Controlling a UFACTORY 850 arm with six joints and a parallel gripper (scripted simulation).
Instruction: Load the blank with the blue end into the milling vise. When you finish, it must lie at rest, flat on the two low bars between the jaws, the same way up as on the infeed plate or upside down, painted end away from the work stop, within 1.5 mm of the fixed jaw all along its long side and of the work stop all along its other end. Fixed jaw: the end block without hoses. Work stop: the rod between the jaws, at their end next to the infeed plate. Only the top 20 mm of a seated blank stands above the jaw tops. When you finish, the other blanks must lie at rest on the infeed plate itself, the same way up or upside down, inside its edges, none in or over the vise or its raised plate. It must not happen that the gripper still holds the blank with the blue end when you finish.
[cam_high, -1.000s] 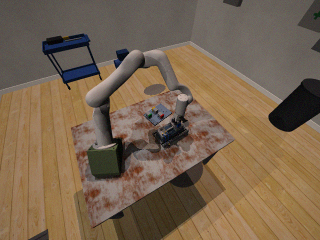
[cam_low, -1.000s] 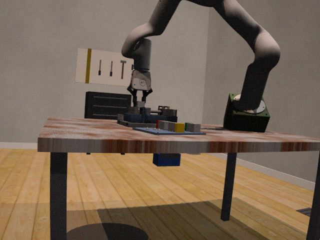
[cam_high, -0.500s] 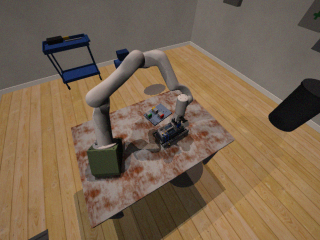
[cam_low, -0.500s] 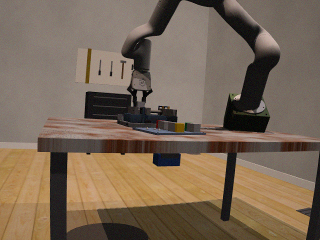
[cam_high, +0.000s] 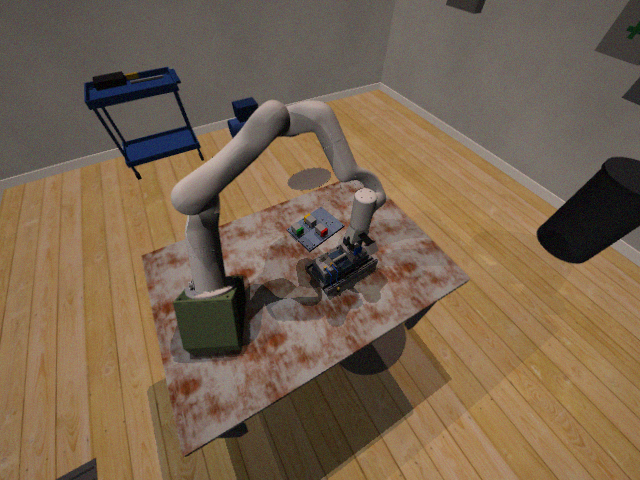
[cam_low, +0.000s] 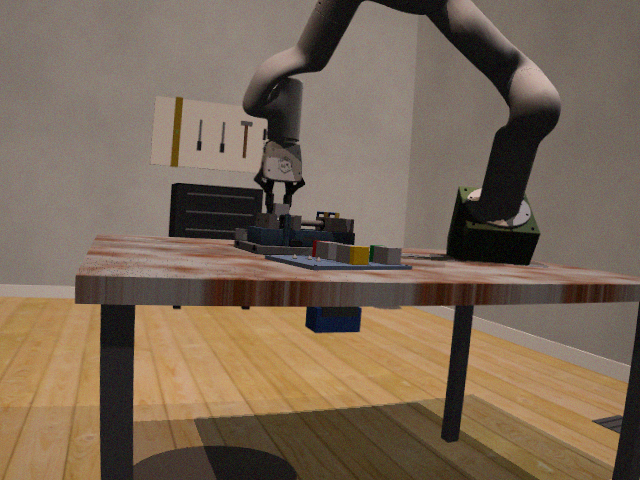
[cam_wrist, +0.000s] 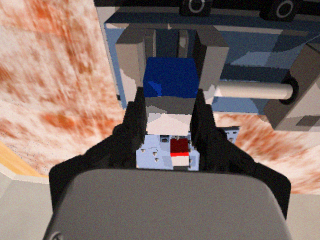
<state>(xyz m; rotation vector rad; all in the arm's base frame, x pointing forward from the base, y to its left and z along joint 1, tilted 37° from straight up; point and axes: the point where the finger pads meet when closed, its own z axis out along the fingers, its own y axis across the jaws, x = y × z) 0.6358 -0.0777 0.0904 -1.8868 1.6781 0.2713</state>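
The blue-ended blank (cam_wrist: 171, 77) (cam_low: 281, 209) is between the fingers of my gripper (cam_wrist: 169, 100) (cam_low: 278, 205), which is shut on it. In the wrist view it lies in line with the gap between the fixed jaw (cam_wrist: 131, 57) and the moving jaw (cam_wrist: 212, 52), blue end away from the infeed plate (cam_wrist: 146, 161) (cam_high: 310, 242). Its upper part stands above the jaws; its underside and the work stop are hidden, so seating cannot be told. Two low bars show beyond the blue end. Red-ended (cam_high: 321, 230) (cam_low: 324, 250), yellow-ended (cam_high: 309, 220) (cam_low: 353, 254) and green-ended (cam_high: 297, 229) (cam_low: 387, 254) blanks lie on the infeed plate.
A pale rod (cam_wrist: 255, 90) runs from the moving jaw to the vise's end block (cam_wrist: 302, 90). Blue hoses (cam_high: 331, 272) stand at the vise's end nearer the robot base. The vise sits on a raised plate beside the infeed plate. Small pegs (cam_wrist: 156, 160) stand on the infeed plate.
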